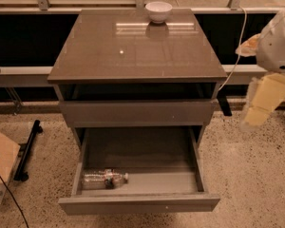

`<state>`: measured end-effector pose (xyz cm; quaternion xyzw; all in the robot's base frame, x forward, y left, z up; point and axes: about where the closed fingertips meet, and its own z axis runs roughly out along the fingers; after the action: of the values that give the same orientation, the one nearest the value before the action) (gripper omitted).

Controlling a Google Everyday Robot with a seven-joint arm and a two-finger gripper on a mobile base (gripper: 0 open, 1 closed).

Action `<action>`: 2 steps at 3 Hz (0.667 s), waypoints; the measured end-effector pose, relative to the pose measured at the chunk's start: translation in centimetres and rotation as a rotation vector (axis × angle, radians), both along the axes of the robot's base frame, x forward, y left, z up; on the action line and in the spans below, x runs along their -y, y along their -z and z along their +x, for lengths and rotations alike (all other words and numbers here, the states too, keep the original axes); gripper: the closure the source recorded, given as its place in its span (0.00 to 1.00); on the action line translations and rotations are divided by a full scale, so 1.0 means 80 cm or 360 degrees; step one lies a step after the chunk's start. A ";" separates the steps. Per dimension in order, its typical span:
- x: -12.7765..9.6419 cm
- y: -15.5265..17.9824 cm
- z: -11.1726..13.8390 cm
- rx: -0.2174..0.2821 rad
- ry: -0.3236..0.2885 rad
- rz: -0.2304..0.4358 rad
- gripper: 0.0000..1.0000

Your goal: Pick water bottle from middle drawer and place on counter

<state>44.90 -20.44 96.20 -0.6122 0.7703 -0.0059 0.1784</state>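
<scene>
Water bottle (104,178), clear ribbed plastic: lying flat, as shallow grey-brown middle drawer (137,203) requires. Pale gripper (263,101) well right of drawer, unengaged; fully open.

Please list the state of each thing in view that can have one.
middle drawer, pulled open.
water bottle, lying on its side at the drawer's front left.
white bowl, upright at the counter's back edge.
counter, carrying the bowl, not yet the bottle.
gripper, off the cabinet's right side, far from the bottle.
</scene>
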 end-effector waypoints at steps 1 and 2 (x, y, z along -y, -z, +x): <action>-0.031 0.037 0.018 -0.0017 -0.0123 0.0134 0.00; -0.065 0.079 0.033 -0.0038 -0.0249 0.0282 0.00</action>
<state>47.53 -15.23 89.87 -0.6524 0.7197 0.0835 0.2224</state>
